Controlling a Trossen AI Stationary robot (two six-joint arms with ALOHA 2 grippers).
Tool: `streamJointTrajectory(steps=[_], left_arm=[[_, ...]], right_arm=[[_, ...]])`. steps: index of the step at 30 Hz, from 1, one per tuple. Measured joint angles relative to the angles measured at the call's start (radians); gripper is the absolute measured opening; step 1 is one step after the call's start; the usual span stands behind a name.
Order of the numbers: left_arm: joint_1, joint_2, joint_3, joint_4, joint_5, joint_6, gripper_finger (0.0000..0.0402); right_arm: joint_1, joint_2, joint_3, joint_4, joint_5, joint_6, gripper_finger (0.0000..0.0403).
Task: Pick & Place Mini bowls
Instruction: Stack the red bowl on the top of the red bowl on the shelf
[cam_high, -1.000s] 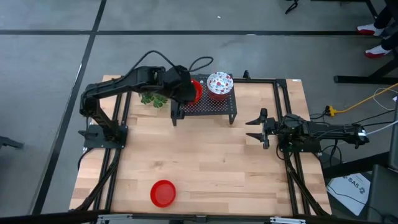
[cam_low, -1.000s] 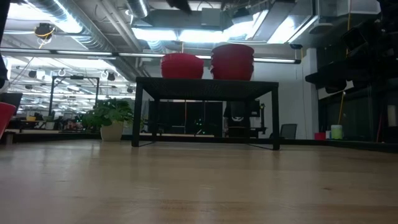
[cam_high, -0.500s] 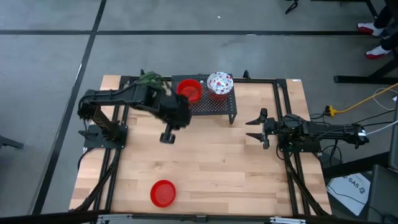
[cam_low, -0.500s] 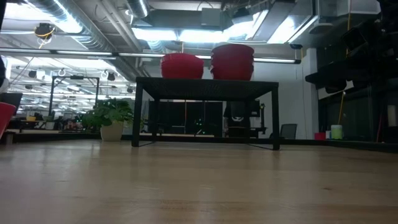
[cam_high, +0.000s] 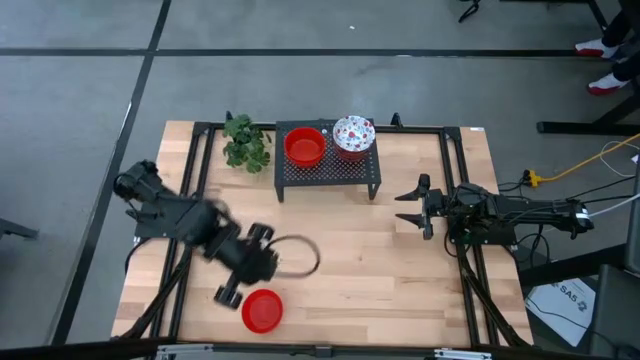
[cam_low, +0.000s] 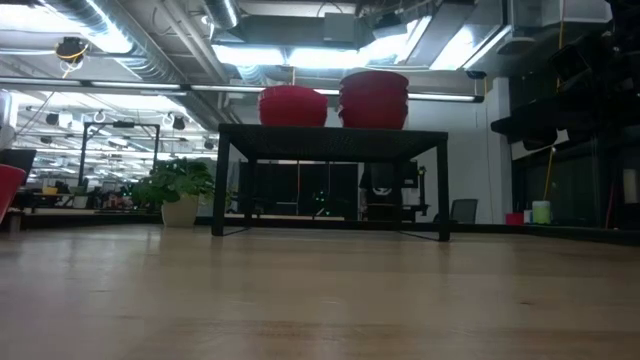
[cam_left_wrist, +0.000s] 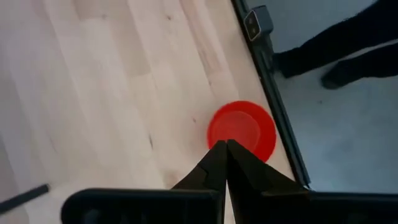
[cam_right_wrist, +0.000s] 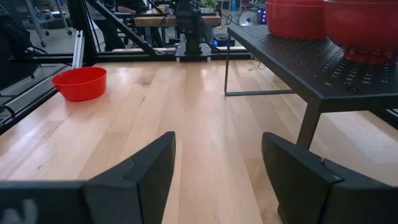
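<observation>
A black mesh rack (cam_high: 328, 168) stands at the table's far side. On it rest a red bowl (cam_high: 304, 147) and a stack topped by a white floral bowl (cam_high: 352, 134). In the low view the red bowl (cam_low: 292, 105) and the stack (cam_low: 373, 98) sit side by side on the rack top. A lone red bowl (cam_high: 262, 310) sits on the table near its near-left corner. My left gripper (cam_high: 229, 294) is shut and hovers just behind that bowl (cam_left_wrist: 242, 129), touching nothing that I can see. My right gripper (cam_high: 411, 207) waits open at the table's right side.
A green potted plant (cam_high: 245, 142) stands left of the rack at the far edge. Black frame rails (cam_high: 187, 190) run along the table's left and right sides. Bare wood stretches between the rack and the near edge. A person's dark legs (cam_left_wrist: 336, 53) show beyond the table's edge.
My left arm has drawn away from the red bowl on the rack. It has swung across the table toward the near edge and ends beside the lone red bowl near the near-left corner. The red bowl stays on the rack.
</observation>
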Motion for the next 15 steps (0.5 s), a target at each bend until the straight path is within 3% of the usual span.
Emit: streamJointTrajectory(steps=[5,15], left_arm=[[-0.168,0.000,0.000,0.002,-0.118,-0.172,0.0008],[-0.426,0.040,0.000,0.028,-0.244,-0.417,0.0039]], right_arm=[[0.000,0.000,0.000,0.000,0.000,0.000,0.0236],[0.000,0.000,0.000,0.000,0.000,0.000,0.0236]])
